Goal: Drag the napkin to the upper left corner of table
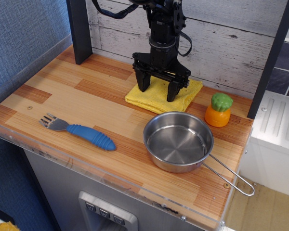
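Far left on the table, near the front edge, lies a fork with a blue ribbed handle, its tines pointing left. Moving right, the black gripper hangs straight down from the arm over the napkin — its two fingers are spread wide apart, one tip at the cloth's left part, the other nearer its right-centre, both at or just on the yellow surface; actual contact cannot be confirmed from this angle. Nothing is held between the fingers. The napkin sits folded toward the back of the table, right of centre, close to the white plank wall. Just in front of it, nearly touching its front corner, stands a steel pan with its wire handle running to the front right. To the right of the napkin — a small orange toy with a green top, upright, near the table's right edge.
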You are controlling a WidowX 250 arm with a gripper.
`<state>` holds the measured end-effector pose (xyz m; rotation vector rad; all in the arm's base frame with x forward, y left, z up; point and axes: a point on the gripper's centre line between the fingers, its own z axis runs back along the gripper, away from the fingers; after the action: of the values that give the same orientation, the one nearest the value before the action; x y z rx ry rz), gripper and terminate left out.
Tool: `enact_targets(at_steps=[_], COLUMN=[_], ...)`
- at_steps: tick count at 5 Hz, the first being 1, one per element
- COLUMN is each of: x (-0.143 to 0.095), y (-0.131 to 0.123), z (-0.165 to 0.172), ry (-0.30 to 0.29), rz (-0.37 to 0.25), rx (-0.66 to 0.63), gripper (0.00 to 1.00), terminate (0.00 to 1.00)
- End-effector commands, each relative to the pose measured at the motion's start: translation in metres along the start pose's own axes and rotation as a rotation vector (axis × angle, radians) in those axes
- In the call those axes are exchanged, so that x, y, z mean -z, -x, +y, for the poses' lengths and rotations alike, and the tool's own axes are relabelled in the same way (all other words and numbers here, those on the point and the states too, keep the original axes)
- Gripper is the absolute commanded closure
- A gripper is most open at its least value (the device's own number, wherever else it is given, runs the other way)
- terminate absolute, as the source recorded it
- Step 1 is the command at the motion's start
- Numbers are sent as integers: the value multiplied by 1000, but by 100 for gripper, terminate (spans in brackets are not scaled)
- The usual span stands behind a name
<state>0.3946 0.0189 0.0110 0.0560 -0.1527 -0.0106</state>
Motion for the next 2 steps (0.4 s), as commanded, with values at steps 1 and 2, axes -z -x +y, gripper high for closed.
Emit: enact_targets(at_steps=[1,2], x=[-21,-19], y=[13,16], z=[3,15], ry=[-38,-33], rz=[-19,-32], rx=[-40,-85], gripper=[0,0], terminate=[0,0])
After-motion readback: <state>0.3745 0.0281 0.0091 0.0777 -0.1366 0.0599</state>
